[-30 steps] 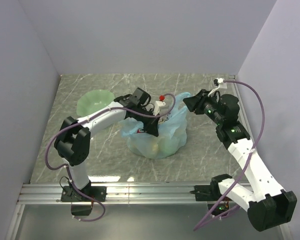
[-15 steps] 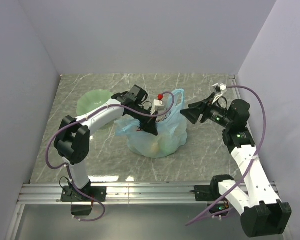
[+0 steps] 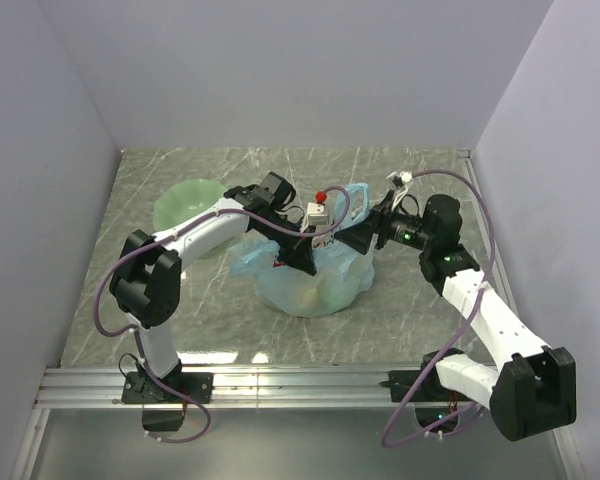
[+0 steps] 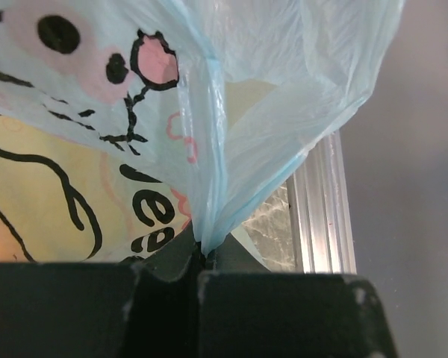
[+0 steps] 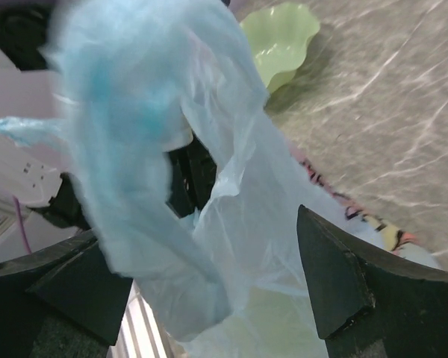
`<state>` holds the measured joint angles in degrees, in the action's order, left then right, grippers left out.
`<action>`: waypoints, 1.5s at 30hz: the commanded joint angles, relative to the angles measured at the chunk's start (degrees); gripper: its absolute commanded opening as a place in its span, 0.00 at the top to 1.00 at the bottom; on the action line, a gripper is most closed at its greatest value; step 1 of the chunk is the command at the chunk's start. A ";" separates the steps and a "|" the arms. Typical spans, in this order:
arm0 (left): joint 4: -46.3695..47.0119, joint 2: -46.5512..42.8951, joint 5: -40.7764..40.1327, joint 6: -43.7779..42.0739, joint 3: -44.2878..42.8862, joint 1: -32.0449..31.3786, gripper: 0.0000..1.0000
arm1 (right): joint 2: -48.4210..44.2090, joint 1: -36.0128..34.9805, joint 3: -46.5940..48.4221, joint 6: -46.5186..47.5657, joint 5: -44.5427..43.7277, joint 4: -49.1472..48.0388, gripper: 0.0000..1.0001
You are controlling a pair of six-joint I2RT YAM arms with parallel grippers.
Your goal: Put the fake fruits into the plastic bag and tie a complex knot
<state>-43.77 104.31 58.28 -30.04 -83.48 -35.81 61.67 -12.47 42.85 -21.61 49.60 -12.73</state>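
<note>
The light-blue plastic bag [image 3: 330, 282] sits mid-table with printed drawings on its side [image 4: 67, 112]. Yellowish fake fruits [image 3: 304, 295] show dimly through its film [image 4: 30, 216]. My left gripper [image 3: 305, 262] is shut on a gathered fold of the bag; the film rises straight out of the closed jaws [image 4: 201, 255]. My right gripper [image 3: 356, 240] is wide open at the bag's upper right. One loose handle strip [image 5: 127, 171] hangs between its fingers [image 5: 332, 272], touching neither as far as I can tell.
A pale green wavy-edged dish [image 3: 185, 206] stands at the back left, also seen in the right wrist view [image 5: 280, 41]. An aluminium rail [image 3: 300, 382] runs along the near table edge. Walls close the left, back and right.
The right arm stayed at the bag's upper right, shifting only a little left and down, and its jaws opened wide. The left gripper kept its grip, barely moving.
</note>
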 commanded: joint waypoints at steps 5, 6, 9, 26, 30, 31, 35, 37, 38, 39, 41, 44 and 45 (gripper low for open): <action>0.26 0.19 4.73 -2.13 -1.16 -0.14 0.93 | 0.12 -2.56 -4.62 0.25 -1.44 -7.22 0.57; 0.35 -0.33 4.74 -1.34 -1.07 -0.05 0.89 | -0.40 -2.56 -4.71 1.03 -2.48 -6.87 0.71; 3.50 -3.83 3.25 4.61 -0.72 0.83 0.73 | -2.51 -2.56 -4.53 2.27 -6.00 -5.73 1.00; 29.35 -18.71 -27.94 43.57 -9.15 0.57 0.01 | -6.74 -10.02 -1.72 10.27 -22.26 6.05 1.00; 32.42 -17.74 -34.71 46.99 -9.42 -2.50 0.01 | -6.91 -12.40 -1.02 11.76 -26.22 7.19 1.00; 32.87 -17.57 -36.03 47.18 -9.50 -3.99 0.01 | -6.83 -12.49 -0.84 11.85 -26.57 7.28 1.00; 33.48 -15.72 -39.21 45.60 -10.21 -6.46 0.01 | -6.47 -13.02 -0.31 12.02 -26.84 7.55 1.00; 34.36 -15.28 -38.95 45.51 -10.21 -6.99 0.01 | -6.56 -13.37 -0.22 12.11 -26.93 7.63 1.00; 34.63 -14.67 -38.51 45.34 -10.30 -6.99 0.01 | -6.47 -13.28 -0.14 12.11 -27.02 7.63 1.00; 34.89 -14.40 -38.59 44.99 -10.38 -7.34 0.01 | -6.39 -13.54 -0.05 12.20 -27.02 7.63 1.00; 35.24 -13.61 -38.33 44.55 -10.38 -7.69 0.01 | -6.21 -13.63 0.13 12.29 -27.28 7.81 1.00; 36.12 -13.17 -39.03 44.02 -9.42 -8.39 0.01 | -5.95 -13.90 0.30 12.64 -27.10 7.98 1.00; 36.38 -13.17 -39.82 43.84 -8.98 -8.48 0.02 | -6.03 -13.90 0.30 12.64 -27.02 7.99 1.00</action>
<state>-11.31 91.37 20.47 14.31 -91.42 -43.42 56.21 -25.76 40.27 -10.15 23.31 -4.43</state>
